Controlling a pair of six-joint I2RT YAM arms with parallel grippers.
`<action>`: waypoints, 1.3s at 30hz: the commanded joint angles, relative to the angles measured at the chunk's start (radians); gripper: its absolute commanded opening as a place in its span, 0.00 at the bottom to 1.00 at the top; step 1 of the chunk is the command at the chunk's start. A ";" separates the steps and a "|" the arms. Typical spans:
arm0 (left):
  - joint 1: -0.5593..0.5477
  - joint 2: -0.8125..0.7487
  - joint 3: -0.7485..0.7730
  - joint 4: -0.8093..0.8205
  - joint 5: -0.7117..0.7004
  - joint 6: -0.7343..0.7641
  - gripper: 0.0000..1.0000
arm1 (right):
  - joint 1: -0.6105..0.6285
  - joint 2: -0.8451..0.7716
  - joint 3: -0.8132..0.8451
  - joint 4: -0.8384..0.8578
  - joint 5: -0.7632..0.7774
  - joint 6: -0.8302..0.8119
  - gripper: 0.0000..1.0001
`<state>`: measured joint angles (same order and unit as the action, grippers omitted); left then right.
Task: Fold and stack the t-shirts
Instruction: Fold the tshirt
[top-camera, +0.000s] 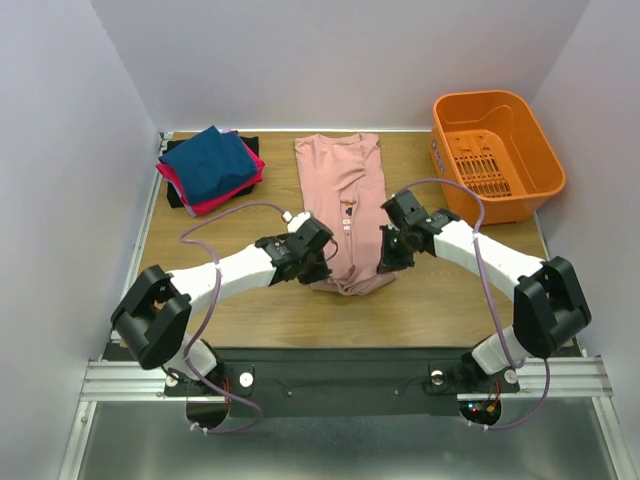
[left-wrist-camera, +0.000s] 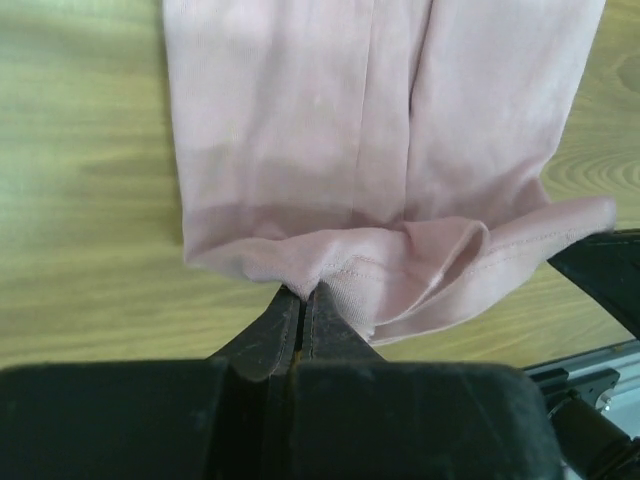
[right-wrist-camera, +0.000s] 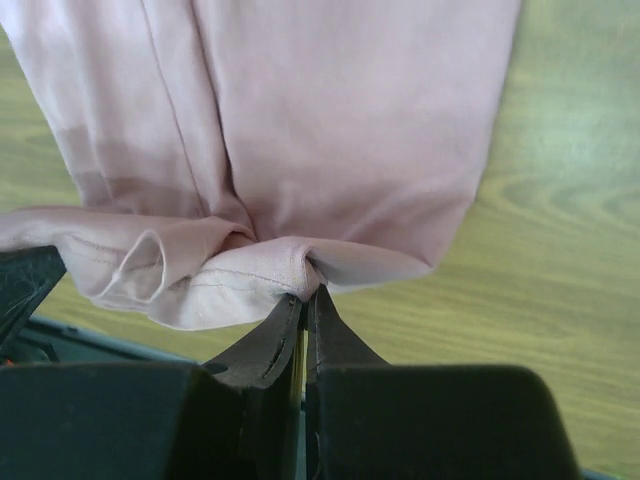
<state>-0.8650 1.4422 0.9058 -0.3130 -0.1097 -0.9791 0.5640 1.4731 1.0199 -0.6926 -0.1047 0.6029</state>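
Dusty-pink t-shirt (top-camera: 338, 190): folded into a long strip at mid-tabletop (top-camera: 250, 315), running from the far edge toward the near edge. Its near hem is bunched.

Left gripper (left-wrist-camera: 303, 298): jaws pinched shut on the hem's left part.

Right gripper (right-wrist-camera: 305, 295): jaws pinching the hem's right part.

Far-left corner: folded stack, navy t-shirt (top-camera: 208, 163) on top, magenta t-shirt (top-camera: 238, 188) beneath, black t-shirt (top-camera: 178, 197) lowest.

Far-right corner: orange basket (top-camera: 480, 97).
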 joint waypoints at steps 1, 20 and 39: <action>0.064 0.056 0.105 -0.031 0.024 0.124 0.00 | 0.004 0.055 0.103 0.034 0.089 -0.029 0.00; 0.330 0.362 0.516 -0.103 0.084 0.355 0.00 | -0.162 0.404 0.500 0.070 0.157 -0.144 0.01; 0.439 0.603 0.794 -0.118 0.196 0.448 0.00 | -0.245 0.608 0.740 0.061 0.119 -0.181 0.00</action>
<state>-0.4488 2.0472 1.6321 -0.4248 0.0719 -0.5629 0.3405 2.0747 1.7092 -0.6487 0.0170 0.4397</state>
